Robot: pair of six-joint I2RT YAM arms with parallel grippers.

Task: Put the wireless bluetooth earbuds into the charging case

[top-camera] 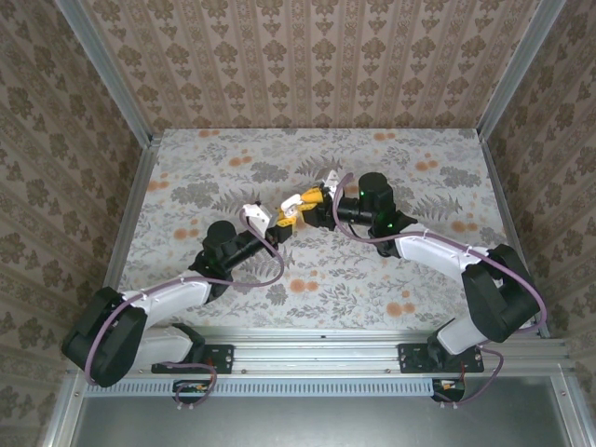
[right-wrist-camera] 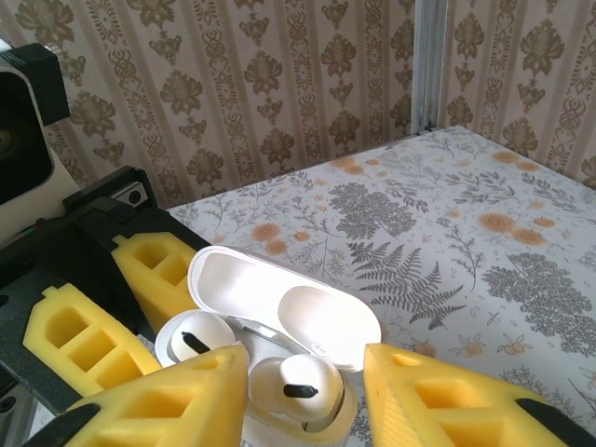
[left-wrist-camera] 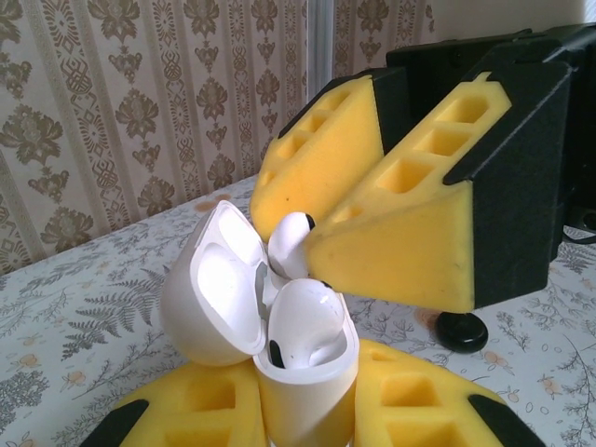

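**Open charging case held above the middle of the tabletop, one earbud bedded, the other between spread jaws.**

The left gripper (left-wrist-camera: 303, 414) has its jaws pinching the lower body of the charging case (left-wrist-camera: 312, 358). It holds the case upright with the lid (left-wrist-camera: 219, 289) swung back, most likely so that both wells face the other arm. The right gripper (right-wrist-camera: 307, 363) reaches in from the side, its jaws spread on either side of an earbud (right-wrist-camera: 289, 384) that sits in the near well. A gap shows beside one finger, so this reads as a release rather than a grip. From the left wrist that earbud stands a little proud of the case, so it may need a press before the lid can close. The other earbud (right-wrist-camera: 191, 340) lies in the well beside it. The case is lifted off the tabletop.
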